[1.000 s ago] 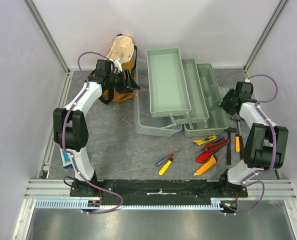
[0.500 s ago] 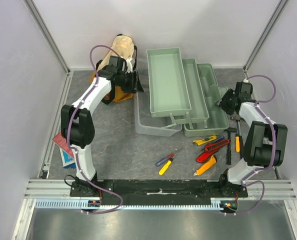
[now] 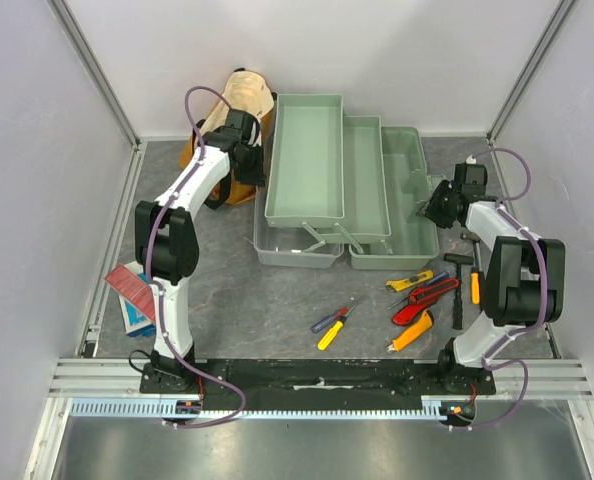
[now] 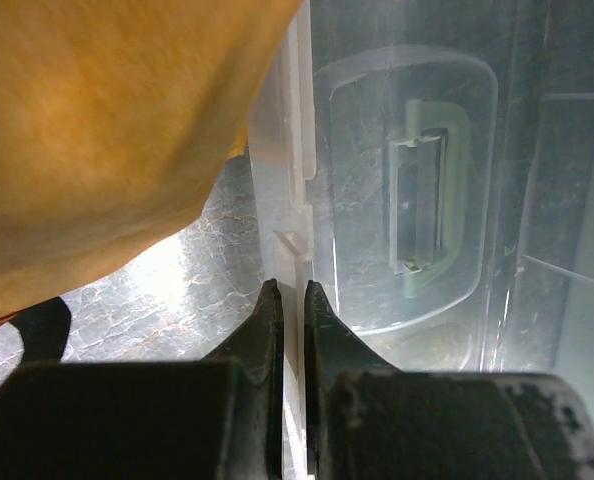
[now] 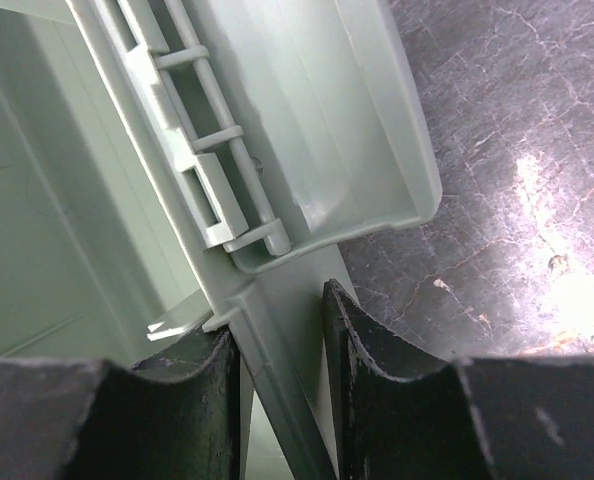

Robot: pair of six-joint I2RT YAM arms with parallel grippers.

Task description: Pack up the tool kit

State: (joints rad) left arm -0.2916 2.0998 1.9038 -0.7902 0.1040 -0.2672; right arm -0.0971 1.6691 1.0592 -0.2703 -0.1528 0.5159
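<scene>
The toolbox [image 3: 414, 180] sits open at the back of the tabletop [image 3: 237, 290], the left end effector [image 4: 285, 292] pinched tight on its clear lid [image 4: 397, 90], the right end effector [image 5: 277, 310] clamped on its end wall.

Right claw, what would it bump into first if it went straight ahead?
The right claw straddles the toolbox wall, so it would probably hit the fold-out tray's corner first, just ahead; depth is hard to judge.
</scene>
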